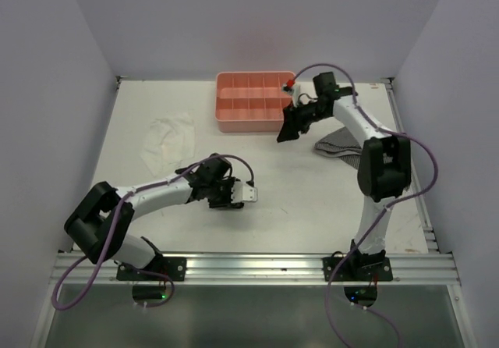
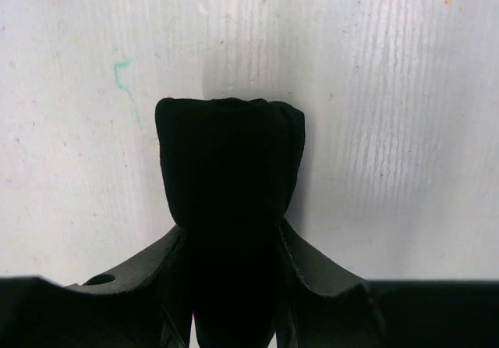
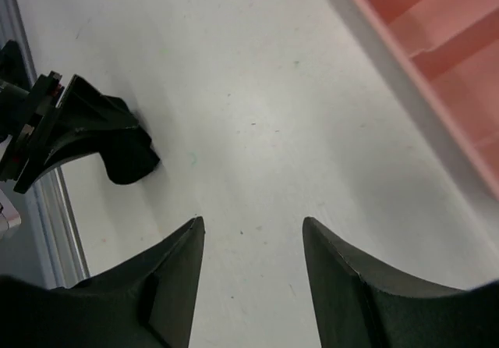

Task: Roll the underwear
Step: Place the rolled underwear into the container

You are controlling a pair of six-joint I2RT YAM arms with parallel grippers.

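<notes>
The underwear (image 2: 230,161) is a black bundle of soft fabric rolled into a short thick wad. My left gripper (image 2: 230,231) is shut on it, and its end sticks out past the fingertips just above the white table. In the top view the left gripper (image 1: 230,194) is at the table's middle near side. The right wrist view shows the underwear (image 3: 129,157) in the left gripper at the far left. My right gripper (image 1: 287,132) is open and empty, in the air beside the pink tray's front right corner; in its own view (image 3: 252,243) only bare table lies between the fingers.
A pink compartment tray (image 1: 253,102) stands at the back centre and shows in the right wrist view (image 3: 437,44). A thin white cloth (image 1: 168,139) lies at the left. A grey checked cloth (image 1: 339,143) lies under the right arm. Metal rails run along the near edge.
</notes>
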